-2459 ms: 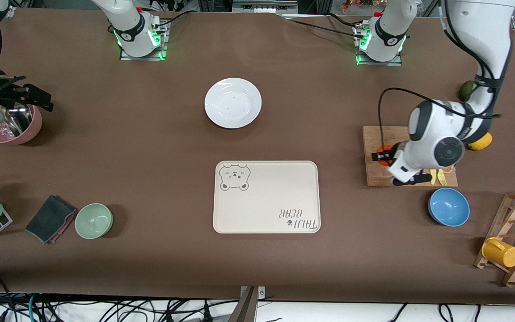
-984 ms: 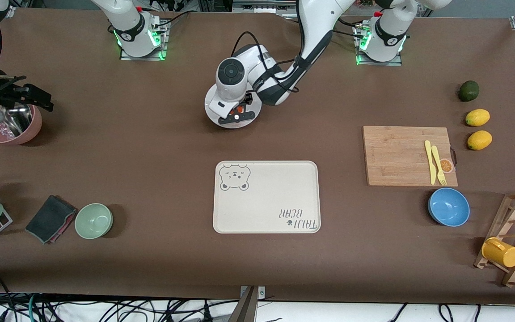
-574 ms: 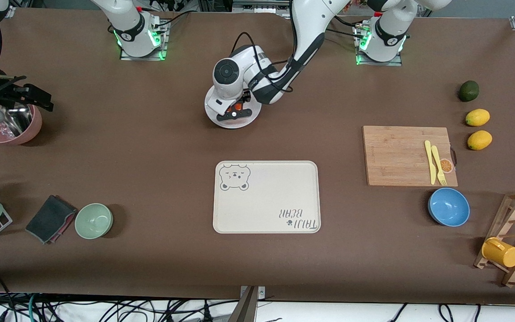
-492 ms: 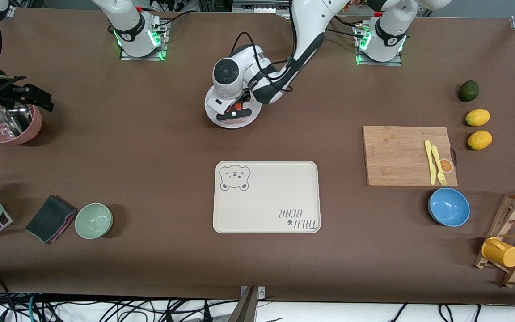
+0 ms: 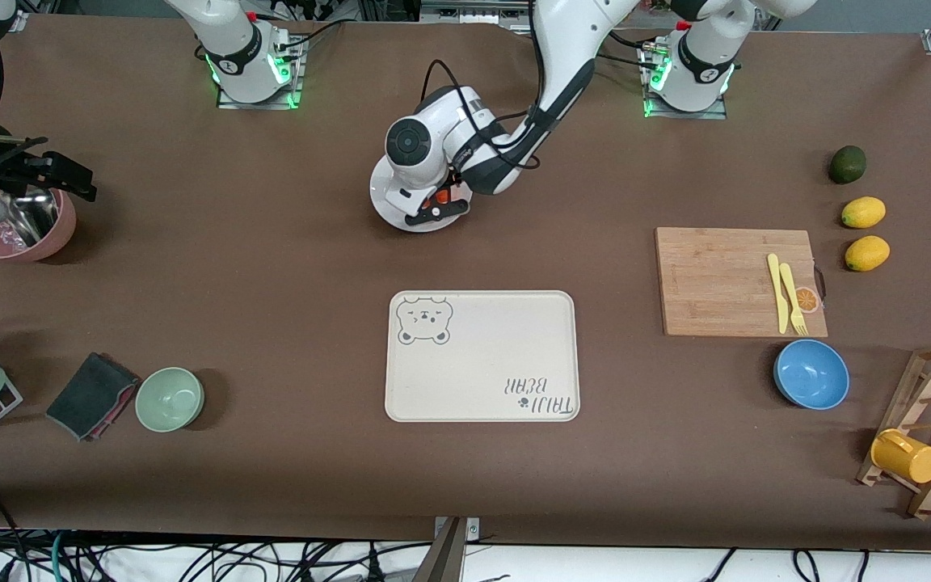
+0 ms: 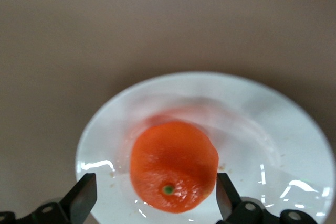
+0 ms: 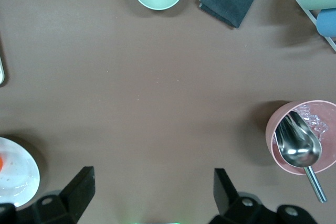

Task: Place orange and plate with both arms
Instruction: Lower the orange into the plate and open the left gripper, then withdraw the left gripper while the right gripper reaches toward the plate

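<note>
The orange sits on the white plate, near the middle of the table toward the robots' bases. My left gripper hangs low over the plate, open, with one finger on each side of the orange and a clear gap on one side. In the front view the left gripper covers much of the plate, and only a bit of the orange shows. My right gripper is open and empty, waiting high above bare table near its base. The plate's edge shows in the right wrist view.
A cream bear-printed tray lies nearer the front camera than the plate. Toward the left arm's end are a cutting board, a blue bowl and lemons. Toward the right arm's end are a pink bowl, a green bowl and a cloth.
My left arm carried the orange from the cutting board to the plate, then shifted slightly over it. The right arm has not moved.
</note>
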